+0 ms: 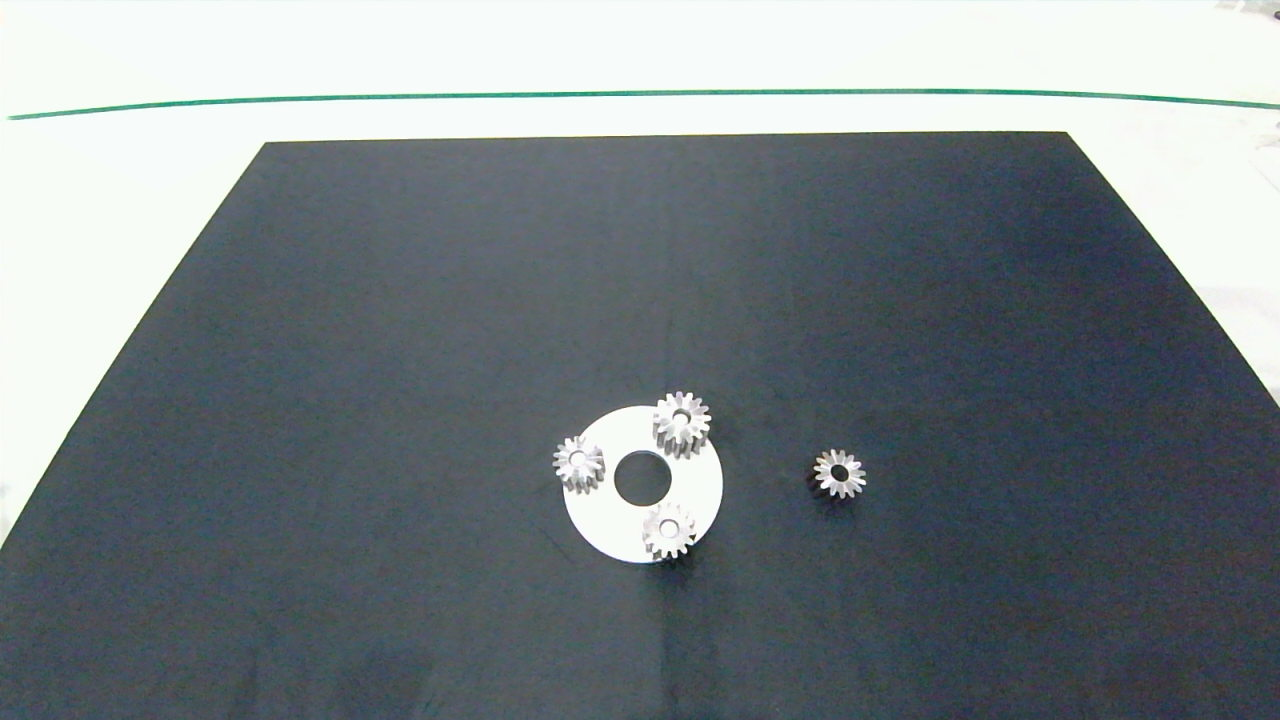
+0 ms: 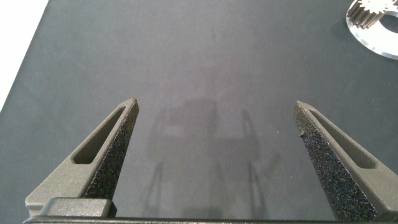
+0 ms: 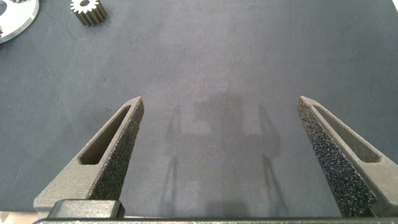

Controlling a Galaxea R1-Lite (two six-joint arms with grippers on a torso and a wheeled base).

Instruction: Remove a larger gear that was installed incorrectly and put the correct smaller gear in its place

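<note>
On the table's black mat (image 1: pixel 400 350) lay a white disc (image 1: pixel 600 515) carrying the larger gear (image 1: pixel 681 423) and two small gears. The smaller gear (image 1: pixel 839 473) sat on the mat, apart toward the disc's right-edge side. My left hand (image 2: pixel 216 107) and right hand (image 3: pixel 219 104) hovered spread wide, empty, over bare mat.

- You'll find the larger gear (image 1: pixel 682 424) sitting flat on the white disc (image 1: pixel 600 510), at the far-right part of its rim. It is silver metal with a round centre hole, and it stands wider and taller than the two small gears sharing the disc (its teeth overhang the disc's edge slightly).
- Look to the disc's right for the smaller gear (image 1: pixel 839 473): it lies flat on the black mat (image 1: pixel 400 300), well apart from the disc, silver and toothed, its centre hole showing dark.
</note>
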